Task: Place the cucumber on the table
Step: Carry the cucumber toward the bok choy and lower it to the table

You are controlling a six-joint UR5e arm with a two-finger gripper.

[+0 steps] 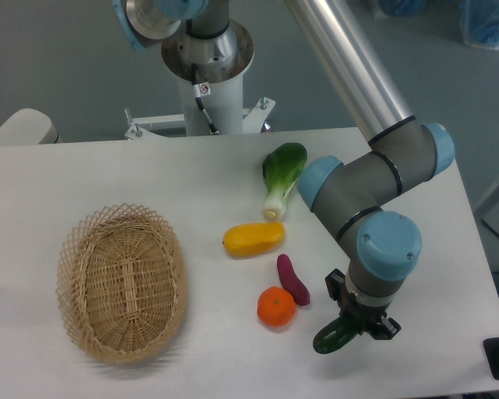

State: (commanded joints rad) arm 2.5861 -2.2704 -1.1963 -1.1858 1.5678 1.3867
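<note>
The cucumber (335,337) is a dark green glossy cylinder at the front right of the white table (191,174). My gripper (353,326) points down over it with its fingers on either side of the cucumber's right part, shut on it. The cucumber's left end sticks out toward the orange; its right end is hidden under the gripper. It hangs above the table.
An orange (276,307) and a purple sweet potato (293,279) lie just left of the gripper. A yellow fruit (254,238) and a bok choy (281,177) lie further back. An oval wicker basket (121,281) stands at the left. The table's front edge is close.
</note>
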